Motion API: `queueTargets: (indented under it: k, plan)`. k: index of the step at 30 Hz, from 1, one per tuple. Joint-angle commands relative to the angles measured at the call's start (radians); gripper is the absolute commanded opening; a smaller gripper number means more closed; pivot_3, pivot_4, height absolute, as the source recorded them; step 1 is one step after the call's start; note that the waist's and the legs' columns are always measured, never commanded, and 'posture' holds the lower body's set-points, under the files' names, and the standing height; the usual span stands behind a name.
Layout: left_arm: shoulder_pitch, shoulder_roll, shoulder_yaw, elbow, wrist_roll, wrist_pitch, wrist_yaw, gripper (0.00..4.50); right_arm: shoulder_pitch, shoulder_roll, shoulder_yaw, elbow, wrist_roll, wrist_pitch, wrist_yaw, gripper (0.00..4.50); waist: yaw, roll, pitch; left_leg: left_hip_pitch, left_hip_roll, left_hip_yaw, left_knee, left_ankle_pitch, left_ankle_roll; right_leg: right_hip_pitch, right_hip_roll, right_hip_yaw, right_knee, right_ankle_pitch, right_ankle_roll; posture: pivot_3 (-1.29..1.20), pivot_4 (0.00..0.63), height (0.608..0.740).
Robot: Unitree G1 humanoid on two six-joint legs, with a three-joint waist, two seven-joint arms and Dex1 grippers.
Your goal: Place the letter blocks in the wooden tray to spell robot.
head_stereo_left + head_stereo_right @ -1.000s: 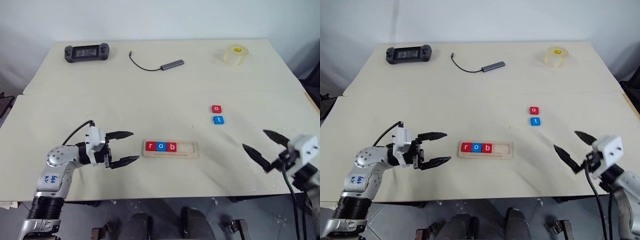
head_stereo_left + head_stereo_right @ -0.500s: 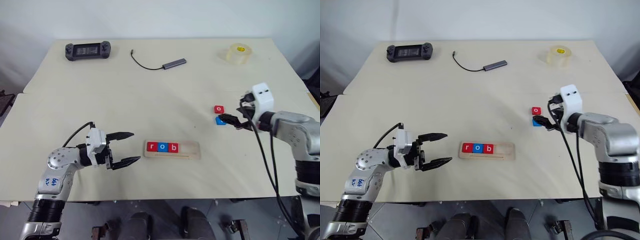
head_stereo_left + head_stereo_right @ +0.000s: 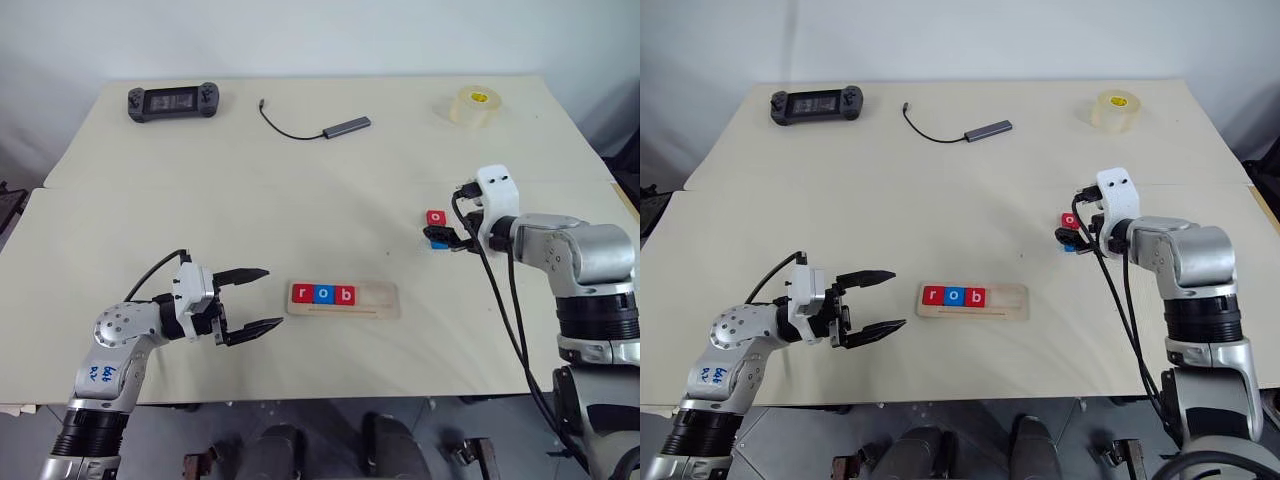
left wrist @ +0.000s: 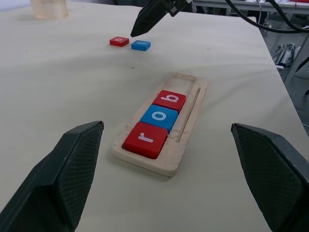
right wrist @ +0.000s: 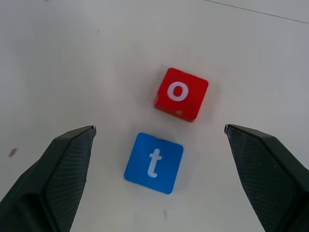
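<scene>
The wooden tray [image 3: 343, 299] is taken as the landmark: its slot is filled from the robot's left end by a red r [image 4: 145, 138], a blue o [image 4: 160, 117] and a red b [image 4: 169, 100], and the remainder of the slot is seen to be vacant. Beyond the tray and off toward its right end, well apart from it, a red o block [image 5: 181, 94] and a blue t block [image 5: 154, 162] are found lying flat on the table [image 3: 300, 200], just beside each other but not touching. The right gripper [image 5: 159, 145] is held above these two with its jaws spread wide and nothing gripped; the left gripper [image 3: 245, 300] is stationed just off the tray's left end, likewise wide and empty. The main risk is judged to be a wrong pick: since the t lies nearer the fingers than the o, it could be seized first, or both could be caught in so wide a span. The neighbouring block could also be knocked askew by a descending finger.
</scene>
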Motion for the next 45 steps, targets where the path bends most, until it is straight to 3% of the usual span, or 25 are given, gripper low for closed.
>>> queueTargets:
  k: [1, 11, 14, 21, 26, 33, 37, 45]
  plan:
    - [-0.003, 0.007, 0.016, -0.035, -0.009, -0.005, 0.003, 4.50, -0.060, 0.037, 0.005, 0.110, -0.053, -0.087, -0.036, 4.47, -0.001, 0.000, 0.000, 0.000, 0.000, 0.000, 0.000, 0.000, 0.000, 0.000, 0.000, 0.000, 0.000, 0.000, 0.000, 0.00, 0.150, 0.740]
    - [0.015, 0.002, 0.017, -0.055, -0.010, -0.004, 0.020, 4.50, -0.140, 0.148, 0.007, 0.347, -0.146, -0.209, -0.104, 4.47, -0.008, 0.000, 0.000, 0.000, 0.000, 0.000, 0.000, 0.000, 0.000, 0.000, 0.001, 0.000, 0.001, 0.000, 0.000, 0.00, 0.150, 0.740]
    - [0.021, 0.000, 0.014, -0.062, -0.010, -0.003, 0.026, 4.50, -0.144, 0.157, 0.005, 0.372, -0.160, -0.237, -0.111, 3.82, -0.013, 0.000, 0.000, 0.001, 0.000, 0.000, 0.000, 0.000, 0.000, 0.000, 0.001, 0.000, 0.001, 0.000, 0.000, 0.00, 0.150, 0.740]
    - [0.015, -0.008, 0.005, -0.060, -0.008, -0.003, 0.030, 4.50, -0.149, 0.158, -0.018, 0.334, -0.149, -0.220, -0.106, 1.56, -0.011, 0.000, 0.000, 0.001, 0.000, -0.001, 0.003, 0.000, 0.000, 0.001, 0.001, 0.000, 0.003, 0.000, 0.000, 0.00, 0.150, 0.740]
    - [-0.014, -0.018, -0.014, -0.033, -0.005, -0.004, 0.018, 4.50, -0.125, 0.129, -0.065, 0.148, -0.114, -0.114, -0.096, 1.56, -0.011, 0.000, 0.000, 0.000, 0.000, 0.000, 0.002, 0.000, 0.000, 0.000, 0.001, 0.000, 0.002, 0.000, 0.000, 0.00, 0.150, 0.740]
    - [-0.058, -0.025, -0.030, 0.032, -0.003, -0.011, -0.027, 4.50, 0.062, 0.072, -0.174, -0.363, -0.018, 0.276, -0.086, 1.56, 0.002, 0.001, 0.000, 0.000, 0.001, -0.001, 0.000, 0.000, 0.000, 0.000, 0.001, 0.000, 0.002, 0.000, 0.000, 0.00, 0.150, 0.740]
    - [-0.077, -0.023, -0.032, 0.059, -0.004, -0.015, -0.050, 4.50, 0.253, 0.167, -0.257, -0.660, -0.005, 0.481, -0.132, 1.56, 0.005, 0.001, 0.000, 0.000, 0.000, -0.001, 0.000, 0.000, 0.000, 0.000, 0.000, 0.000, 0.001, 0.000, 0.000, 0.00, 0.150, 0.740]
    - [-0.093, -0.016, -0.037, 0.065, -0.009, -0.001, -0.082, 4.50, 0.500, 0.308, -0.267, -0.878, -0.004, 0.493, -0.221, 1.56, 0.002, 0.000, 0.000, 0.001, 0.000, 0.000, 0.000, 0.000, 0.000, 0.000, 0.001, 0.002, 0.002, 0.000, 0.000, 0.00, 0.150, 0.740]
